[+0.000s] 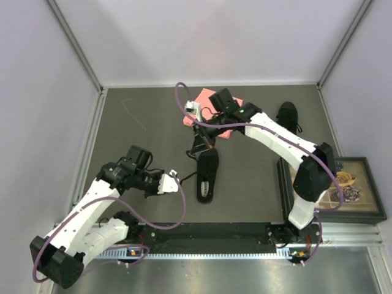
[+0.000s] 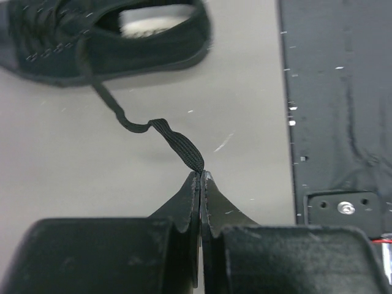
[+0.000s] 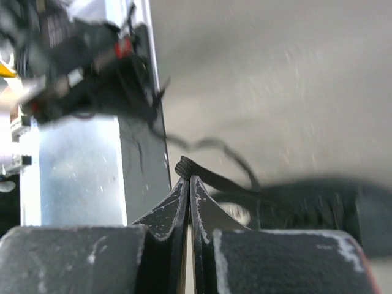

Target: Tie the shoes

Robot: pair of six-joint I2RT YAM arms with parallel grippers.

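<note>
One black shoe (image 1: 207,176) with a pale insole lies at the table's middle, toe away from me. Its left lace (image 1: 185,178) runs to my left gripper (image 1: 176,180), which is shut on the lace end just left of the shoe. In the left wrist view the lace (image 2: 171,135) leads from the shoe (image 2: 104,43) to the closed gripper (image 2: 201,173). My right gripper (image 1: 201,145) hovers over the shoe's toe, shut on the other lace (image 3: 211,177). Its tips pinch together in the right wrist view (image 3: 187,177). The second shoe (image 1: 288,116) lies at the back right.
A pink folded cloth (image 1: 211,109) lies behind the right gripper. A dark framed tray (image 1: 352,188) with small items sits at the right edge. A black rail (image 1: 208,229) runs along the near edge. Walls close in the left, back and right.
</note>
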